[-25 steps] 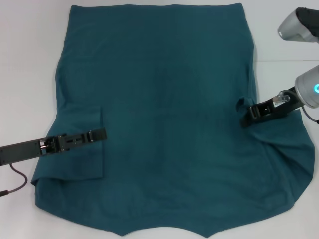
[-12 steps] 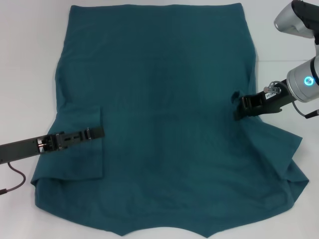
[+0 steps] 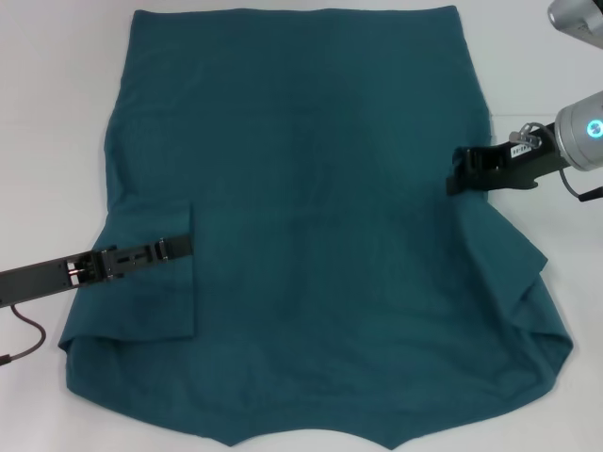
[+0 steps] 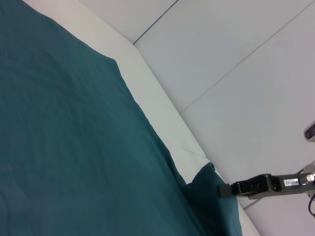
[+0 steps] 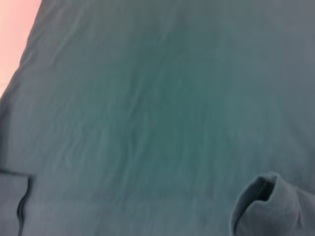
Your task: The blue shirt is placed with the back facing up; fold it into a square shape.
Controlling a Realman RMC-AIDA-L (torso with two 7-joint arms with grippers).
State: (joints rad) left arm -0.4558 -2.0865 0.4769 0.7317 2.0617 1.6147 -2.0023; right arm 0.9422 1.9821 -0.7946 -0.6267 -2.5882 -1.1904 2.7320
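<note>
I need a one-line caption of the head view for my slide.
Right hand lifts the blue shirt sleeve; left hand rests on the folded sleeve.

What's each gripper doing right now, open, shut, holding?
Left gripper: over the blue shirt's folded-in sleeve; grip cannot be told.
Right gripper: shut on the shirt's right edge, lifting it.

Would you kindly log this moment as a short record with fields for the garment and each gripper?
garment: blue shirt, spread back-up on the white table
left sleeve: already folded inward onto the body
left gripper: lying at the folded sleeve's edge
right gripper: shut on the right sleeve fabric, lifting it off the table
fold state: right sleeve not yet laid over
</note>
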